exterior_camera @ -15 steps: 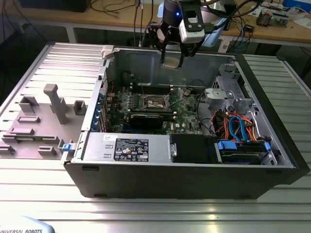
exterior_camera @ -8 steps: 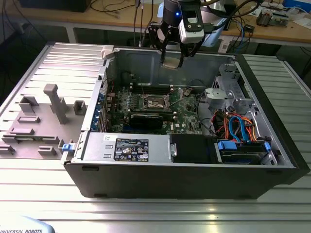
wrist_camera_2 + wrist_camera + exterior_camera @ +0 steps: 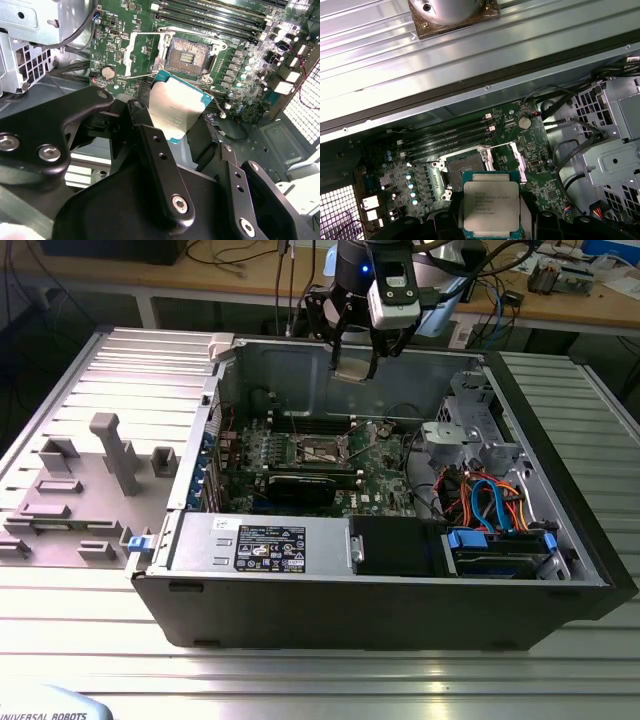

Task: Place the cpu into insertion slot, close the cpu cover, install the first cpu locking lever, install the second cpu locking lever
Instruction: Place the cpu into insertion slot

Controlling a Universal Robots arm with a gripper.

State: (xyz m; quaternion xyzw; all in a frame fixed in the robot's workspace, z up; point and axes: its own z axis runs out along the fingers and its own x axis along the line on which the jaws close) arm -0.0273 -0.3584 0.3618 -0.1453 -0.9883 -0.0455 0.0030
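Claw (image 3: 173, 120) hangs above the open computer case (image 3: 380, 612), its black fingers (image 3: 155, 150) closed on opposite edges of the cpu (image 3: 176, 102), metal top showing in both wrist views. Well below, on the green motherboard (image 3: 385, 480), the insertion slot (image 3: 187, 56) lies bare, with the cpu cover (image 3: 134, 52) swung open just beside it.

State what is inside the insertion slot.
Nothing: the insertion slot holds only its bare contact field. The cpu, held above, covers one corner of the slot in the first wrist view.
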